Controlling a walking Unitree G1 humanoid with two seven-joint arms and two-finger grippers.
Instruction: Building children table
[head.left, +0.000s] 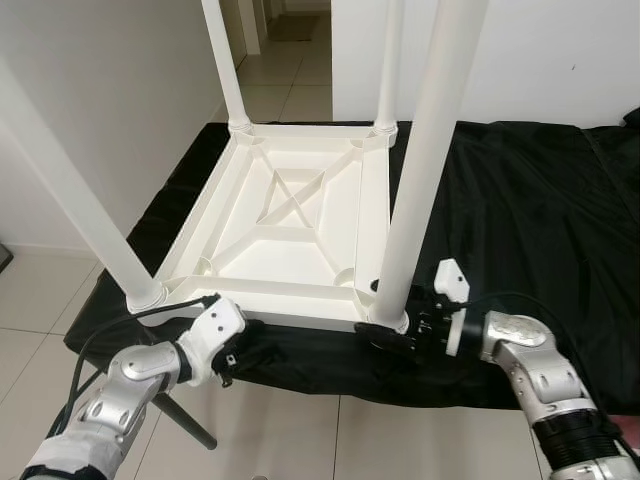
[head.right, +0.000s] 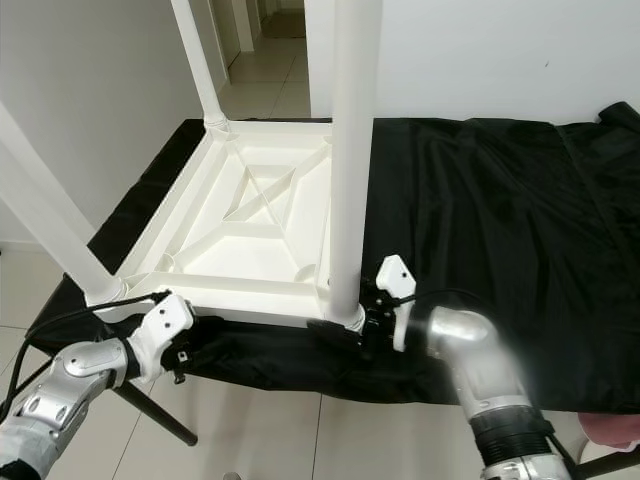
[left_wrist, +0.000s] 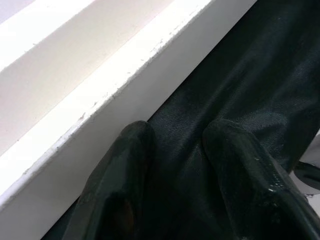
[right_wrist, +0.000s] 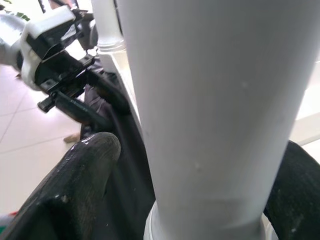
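A white children's table (head.left: 300, 305) lies upside down on a black cloth, with its legs pointing up. My right gripper (head.left: 385, 335) is at the base of the near right leg (head.left: 425, 150). Its fingers (right_wrist: 75, 185) sit on either side of that leg (right_wrist: 210, 100) and are open around it, low down by the collar. My left gripper (head.left: 255, 345) is low at the table's front edge, near the left corner. Its two fingers (left_wrist: 125, 175) rest slightly apart on the cloth (left_wrist: 240, 75), against the white rim (left_wrist: 100, 90), and hold nothing.
The black cloth (head.left: 520, 200) covers a work surface that extends far to the right. The near left leg (head.left: 70, 200) and two far legs (head.left: 225, 60) stand upright. A dark stand leg (head.left: 185, 420) crosses the tiled floor (head.left: 290, 430) below. A doorway (head.left: 290, 20) lies behind.
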